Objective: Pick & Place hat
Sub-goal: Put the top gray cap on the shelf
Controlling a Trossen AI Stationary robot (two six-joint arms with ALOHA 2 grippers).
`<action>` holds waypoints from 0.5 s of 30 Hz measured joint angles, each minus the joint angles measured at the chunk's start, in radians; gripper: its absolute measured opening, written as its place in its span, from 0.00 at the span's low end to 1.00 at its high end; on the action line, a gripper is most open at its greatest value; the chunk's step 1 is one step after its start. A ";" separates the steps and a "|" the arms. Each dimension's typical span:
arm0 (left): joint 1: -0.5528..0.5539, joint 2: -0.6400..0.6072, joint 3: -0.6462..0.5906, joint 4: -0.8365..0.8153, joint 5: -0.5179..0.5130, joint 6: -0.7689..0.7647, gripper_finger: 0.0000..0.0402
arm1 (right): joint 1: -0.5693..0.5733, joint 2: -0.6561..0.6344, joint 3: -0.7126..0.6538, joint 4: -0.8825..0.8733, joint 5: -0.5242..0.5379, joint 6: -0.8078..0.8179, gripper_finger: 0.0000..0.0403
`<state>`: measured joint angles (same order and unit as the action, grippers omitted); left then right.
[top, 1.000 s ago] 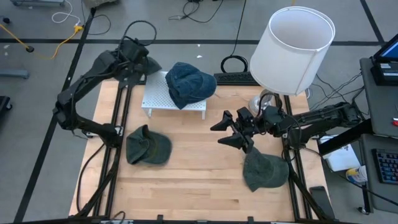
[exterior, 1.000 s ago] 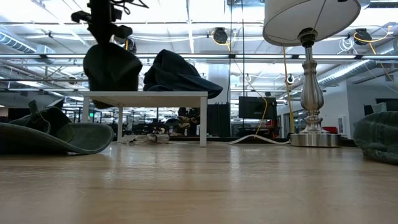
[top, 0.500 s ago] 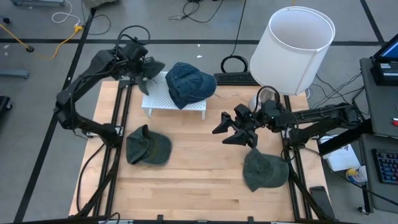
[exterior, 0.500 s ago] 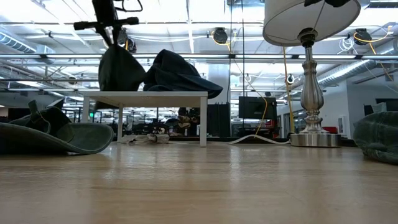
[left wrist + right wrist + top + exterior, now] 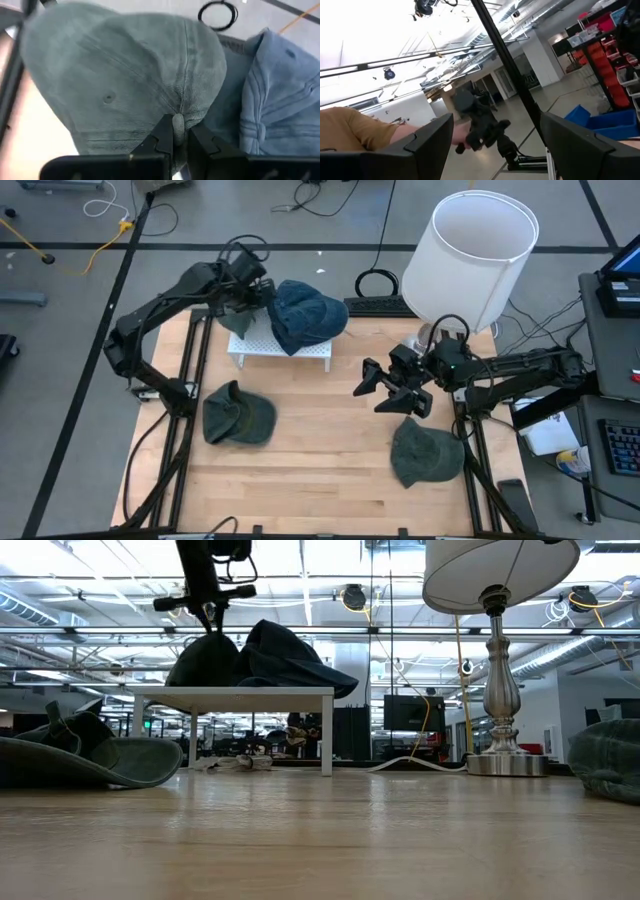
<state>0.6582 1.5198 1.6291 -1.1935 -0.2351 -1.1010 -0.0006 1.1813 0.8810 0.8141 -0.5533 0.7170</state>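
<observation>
Soft grey-green fabric cap (image 5: 120, 85) hangs limp from the left gripper (image 5: 178, 131), whose fingers pinch a fold near its crown; it is held over the small white perforated stand (image 5: 262, 338) below, just beside the dark blue denim cap (image 5: 305, 313). Such light cloth sags, so a seam grips best. Right gripper (image 5: 398, 385) waits wide over the wooden table (image 5: 320, 470).

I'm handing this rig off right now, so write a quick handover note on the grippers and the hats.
Left gripper: shut on a grey-green hat, held over the white stand beside the blue hat already lying there.
Right gripper: open, empty, above the table's middle.
Two more hats lie on the table: one at the left, one at the right.
Done: one hat on the stand.
Left: release the held hat, then move the other two.
</observation>
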 joint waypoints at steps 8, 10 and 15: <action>-0.041 0.050 0.000 0.090 0.062 -0.089 0.05 | 0.000 -0.011 0.000 -0.002 0.000 0.003 0.72; -0.044 0.050 0.000 0.109 0.072 -0.127 0.05 | 0.000 -0.011 0.000 -0.002 0.000 0.002 0.72; -0.061 0.050 0.000 0.128 0.077 -0.196 0.05 | 0.000 -0.011 0.000 -0.002 0.000 0.002 0.72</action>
<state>0.5968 1.5700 1.6291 -1.0653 -0.1577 -1.2968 -0.0006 1.1702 0.8810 0.8118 -0.5536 0.7191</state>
